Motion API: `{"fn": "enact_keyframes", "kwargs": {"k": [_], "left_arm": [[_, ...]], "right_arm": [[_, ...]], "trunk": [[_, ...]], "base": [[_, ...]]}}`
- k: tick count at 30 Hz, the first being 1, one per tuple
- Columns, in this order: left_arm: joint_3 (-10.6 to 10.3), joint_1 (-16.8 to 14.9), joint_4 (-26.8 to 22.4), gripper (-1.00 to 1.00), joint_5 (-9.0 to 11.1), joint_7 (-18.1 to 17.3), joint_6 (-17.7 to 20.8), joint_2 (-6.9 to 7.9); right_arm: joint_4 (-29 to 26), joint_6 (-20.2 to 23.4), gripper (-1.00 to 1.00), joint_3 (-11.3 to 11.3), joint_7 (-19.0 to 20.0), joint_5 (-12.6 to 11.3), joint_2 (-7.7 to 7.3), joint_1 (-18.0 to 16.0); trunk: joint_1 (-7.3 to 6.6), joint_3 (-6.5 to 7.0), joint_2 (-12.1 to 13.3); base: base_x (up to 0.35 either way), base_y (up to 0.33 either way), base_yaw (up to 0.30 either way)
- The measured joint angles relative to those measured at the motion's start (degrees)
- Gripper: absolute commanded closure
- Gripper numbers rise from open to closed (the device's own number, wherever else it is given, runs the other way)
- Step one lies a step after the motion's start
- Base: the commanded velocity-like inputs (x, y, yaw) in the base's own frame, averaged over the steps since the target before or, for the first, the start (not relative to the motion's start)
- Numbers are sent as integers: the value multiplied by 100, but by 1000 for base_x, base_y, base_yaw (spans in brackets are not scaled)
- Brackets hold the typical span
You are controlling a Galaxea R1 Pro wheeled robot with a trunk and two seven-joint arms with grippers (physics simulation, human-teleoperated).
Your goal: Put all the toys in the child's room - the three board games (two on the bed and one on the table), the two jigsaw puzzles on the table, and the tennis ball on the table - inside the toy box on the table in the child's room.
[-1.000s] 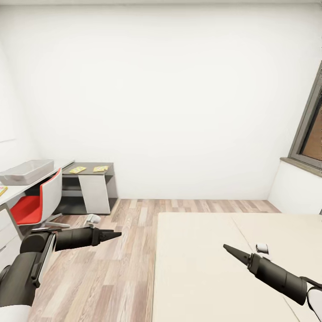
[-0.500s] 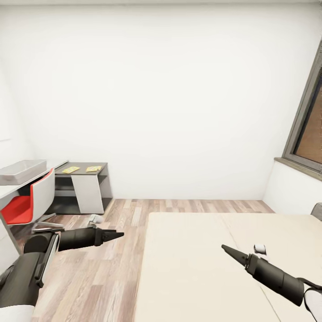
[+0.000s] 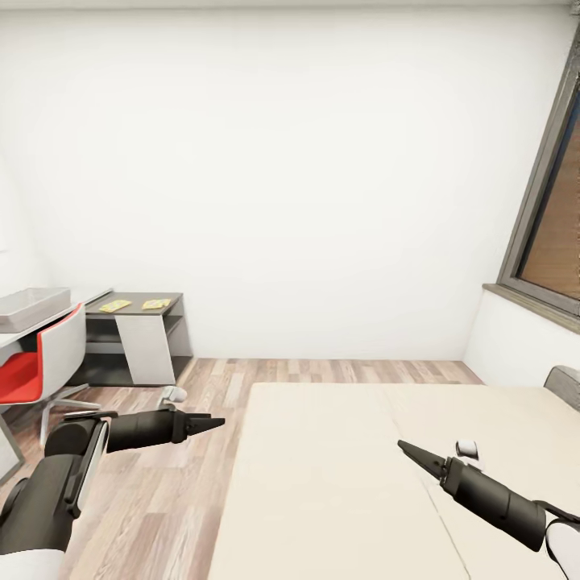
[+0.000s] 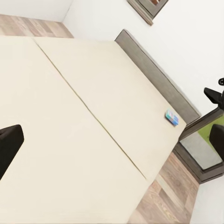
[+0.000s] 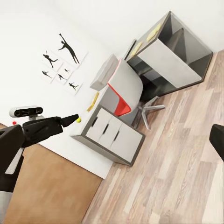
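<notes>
Both grippers are empty. Left gripper (image 3: 211,422) has its fingers wide open over the floor (image 3: 161,515), just off the bed's near-left edge. Right gripper (image 3: 409,451) is likewise open, tips wide apart, hanging over the bed (image 3: 322,483) near the seam. Nothing's in reach of either, so the step in hand looks like transit: you're sliding the base sideways to the right to go get a board game.

Where stuff is: in the left wrist view a small blue board game (image 4: 171,117) lies at the far edge of the bed, right by the grey headboard (image 4: 154,70), on the section past the seam. Can't see the 2nd bed game from here. Toy box (image 3: 28,307) sits on the tabletop at far left, with the red chair (image 3: 32,366) tucked in front of it. The two jigsaw puzzles (image 3: 114,305) (image 3: 156,304) lie side by side on the lower dark section of the tabletop (image 3: 173,299). Tennis ball (image 5: 78,120) shows in the right wrist view at the tabletop's end above the white drawers, w/ a yellow flat box (image 5: 92,101) btwn it and the toy box.

To do it well: that game is well apart from you, across the mattress, so I'd go round the bed, not lean over it. Close the gripper only once the game's between the fingers.

Room: floor btwn bed and tabletop is open. Watch the bed's near-left corner and the chair legs
</notes>
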Motion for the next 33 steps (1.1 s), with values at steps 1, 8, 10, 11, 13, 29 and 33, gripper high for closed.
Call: {"fn": "enact_keyframes", "kwargs": {"k": [1,8,10,11,13,29,33], "left_arm": [[0,0,0,-100,0,0,0,0],[0,0,0,-100,0,0,0,-1],[0,0,0,-100,0,0,0,-1],[0,0,0,-100,0,0,0,-1],[0,0,0,-100,0,0,0,-1],[0,0,0,-100,0,0,0,-2],[0,0,0,-100,0,0,-2,-2]], "right_arm": [[0,2,-100,0,0,0,0,-1],[0,8,-100,0,0,-2,1,0],[0,8,-100,0,0,-3,1,1],[0,8,-100,0,0,-2,1,0],[0,9,-100,0,0,-1,1,0],[0,9,-100,0,0,-1,1,-1],[0,10,-100,0,0,0,1,-1]], "trunk": [[0,0,0],[0,0,0],[0,0,0],[0,0,0],[0,0,0],[0,0,0],[0,0,0]], "base": [[0,-293,0],[0,-293,0],[0,-293,0],[0,-293,0],[0,-293,0],[0,-293,0],[0,-293,0]]}}
